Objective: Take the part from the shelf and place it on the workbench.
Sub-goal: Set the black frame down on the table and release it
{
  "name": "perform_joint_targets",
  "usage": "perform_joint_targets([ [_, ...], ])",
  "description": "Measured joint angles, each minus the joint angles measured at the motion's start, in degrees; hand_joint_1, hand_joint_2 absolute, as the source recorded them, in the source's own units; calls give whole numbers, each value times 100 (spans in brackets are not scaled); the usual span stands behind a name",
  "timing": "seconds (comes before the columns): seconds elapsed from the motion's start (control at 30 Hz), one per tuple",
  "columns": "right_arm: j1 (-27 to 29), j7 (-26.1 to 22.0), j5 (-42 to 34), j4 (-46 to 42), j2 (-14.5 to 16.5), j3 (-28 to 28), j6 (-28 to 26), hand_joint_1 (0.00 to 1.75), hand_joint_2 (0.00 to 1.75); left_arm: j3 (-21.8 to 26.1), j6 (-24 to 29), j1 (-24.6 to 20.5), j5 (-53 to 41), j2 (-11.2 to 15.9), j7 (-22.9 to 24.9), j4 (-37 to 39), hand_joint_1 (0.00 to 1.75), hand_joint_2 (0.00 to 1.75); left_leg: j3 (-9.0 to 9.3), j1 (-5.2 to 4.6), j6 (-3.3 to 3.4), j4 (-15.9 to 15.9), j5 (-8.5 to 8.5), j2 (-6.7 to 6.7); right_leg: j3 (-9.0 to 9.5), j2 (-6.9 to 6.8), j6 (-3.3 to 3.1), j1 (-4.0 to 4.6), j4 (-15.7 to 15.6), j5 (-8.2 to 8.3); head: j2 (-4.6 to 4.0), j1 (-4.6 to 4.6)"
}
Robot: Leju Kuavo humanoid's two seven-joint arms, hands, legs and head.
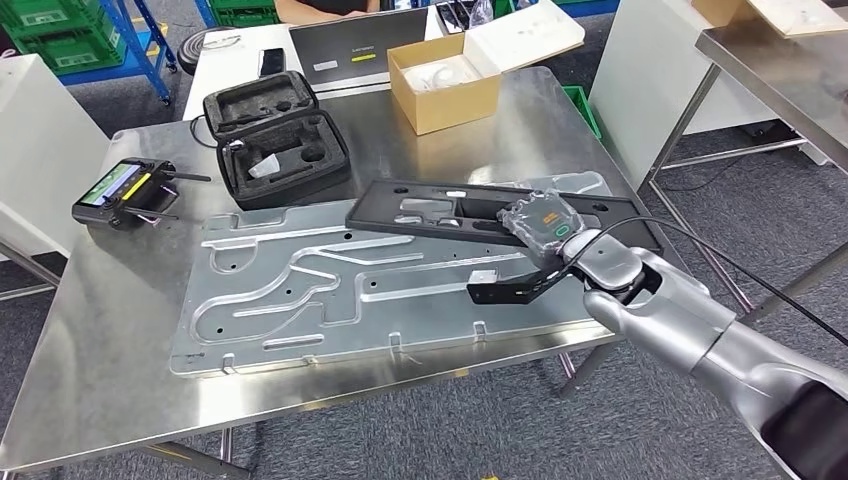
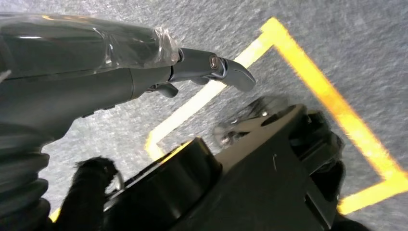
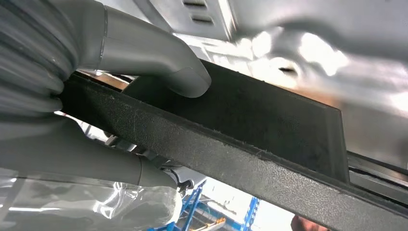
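Note:
A flat black part (image 1: pixel 508 289) hangs just above the large aluminium plate (image 1: pixel 300 290) on the steel workbench (image 1: pixel 110 380), near its right back. My right hand (image 1: pixel 545 228), wrapped in clear plastic, holds the part by its right half. In the right wrist view the thumb (image 3: pixel 159 60) presses on the part's (image 3: pixel 269 125) smooth underside and the other fingers (image 3: pixel 96 161) lie over it. My left hand (image 2: pixel 144 67) hangs over the floor, a dark finger (image 2: pixel 216 67) stretched out, with nothing in it.
The held part is a long black frame (image 1: pixel 420 205). Further back are a black foam case (image 1: pixel 275 140), a cardboard box (image 1: pixel 445 85) and a laptop (image 1: pixel 355 45). A handheld controller (image 1: pixel 125 190) sits at the left edge. Another table (image 1: pixel 780 70) stands to the right.

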Motion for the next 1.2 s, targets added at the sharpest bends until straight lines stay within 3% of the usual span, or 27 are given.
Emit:
perform_joint_targets([
  [0.03,-16,-4,48,169,57,73,-13,175,175,-3,-3,-15,-2,0,3,0,0,175,-151,-4,6,243,-34,0,7,1,-10,11,0,-8,0,0],
  [0.07,-32,-7,84,334,116,137,-36,175,175,-5,-5,-29,-5,0,10,-1,0,175,-196,-10,24,266,37,-1,17,7,-19,23,0,-16,0,0],
  [0.1,-54,-13,108,464,167,184,-61,175,175,-8,-7,-39,-9,-1,22,-1,0,175,-131,-22,57,61,200,-1,30,17,-25,36,0,-24,0,1],
  [0.2,-161,-28,139,812,313,293,-201,175,175,-22,-3,-41,-36,3,62,1,0,175,356,-90,234,-1100,754,1,63,48,-17,75,-2,-52,0,4],
  [0.27,-214,-20,138,1028,366,333,-312,87,87,-38,1,-33,-50,7,82,1,0,175,485,-124,288,-1398,820,4,61,48,15,78,-8,-66,0,5],
  [0.33,-250,-10,133,1189,392,350,-373,0,0,-50,5,-27,-72,4,96,1,0,175,511,-111,276,-1455,831,6,64,42,63,65,-10,-86,0,5],
  [0.4,-289,-7,126,1316,422,355,-410,0,0,-72,18,-31,-109,-2,109,1,0,175,568,-77,285,-1532,855,7,-8,36,111,61,188,-228,0,12],
  [0.5,-312,-3,121,1497,449,378,-425,0,0,-107,54,-31,-82,-10,124,1,0,44,620,-51,310,-1565,859,14,-501,30,161,51,1229,-697,0,20],
  [0.53,-303,-1,122,1548,451,389,-421,0,0,-108,69,-23,-61,-10,138,1,0,0,626,-44,311,-1564,855,14,-659,29,181,36,1517,-767,0,21],
  [0.57,-294,2,126,1590,455,400,-415,0,0,-109,86,-14,-50,-11,166,1,0,0,630,-35,308,-1559,849,13,-731,27,203,18,1615,-734,0,21],
  [0.6,-292,10,131,1622,459,405,-406,0,0,-110,103,-7,-52,-12,197,1,0,0,636,-23,297,-1552,840,11,-692,23,227,-4,1483,-600,0,21],
  [0.7,-321,69,161,1681,475,407,-369,0,0,-116,168,2,-69,-13,282,1,0,0,648,8,198,-1481,774,3,-157,2,303,-58,343,-67,0,23],
  [0.77,-333,131,179,1707,487,410,-329,0,0,-121,226,13,-63,-10,352,2,0,0,639,-6,120,-1436,732,0,6,20,264,-53,13,5,0,20],
  [0.87,-347,273,85,1719,499,408,-94,0,0,-126,289,35,-26,-9,496,3,0,0,637,0,53,-1414,707,4,-13,43,129,-36,33,17,0,16],
  [0.9,-364,325,21,1706,503,407,40,0,0,-127,296,41,-8,-9,533,3,0,0,600,9,30,-1316,630,6,-14,41,93,-39,32,33,0,15],
  [0.97,-413,430,-100,1639,505,404,315,0,0,-128,297,53,24,-9,573,3,0,0,377,21,-19,-762,279,12,-21,36,48,-43,28,57,0,13],
  [1.03,-457,564,-205,1511,492,403,537,0,0,-128,298,64,54,-9,585,3,0,0,56,22,-42,32,-101,14,-34,36,28,-27,30,70,0,13],
  [1.07,-476,646,-251,1422,475,403,644,0,0,-128,299,72,67,-9,583,3,0,0,-25,19,-34,260,-174,14,-39,39,20,-14,31,76,0,13],
  [1.1,-497,730,-296,1313,452,402,749,0,0,-128,301,83,84,-8,580,3,0,0,-1,12,-9,268,-144,13,-42,44,11,1,31,82,0,14],
  [1.13,-525,814,-341,1188,427,399,850,0,0,-128,304,97,99,-8,576,3,0,0,136,-2,31,42,-22,12,-44,53,6,16,30,89,0,14],
  [1.2,-603,952,-424,923,376,387,994,0,0,-128,316,131,125,-5,572,3,0,0,592,-55,163,-786,298,6,-45,73,2,34,28,107,0,13],
])
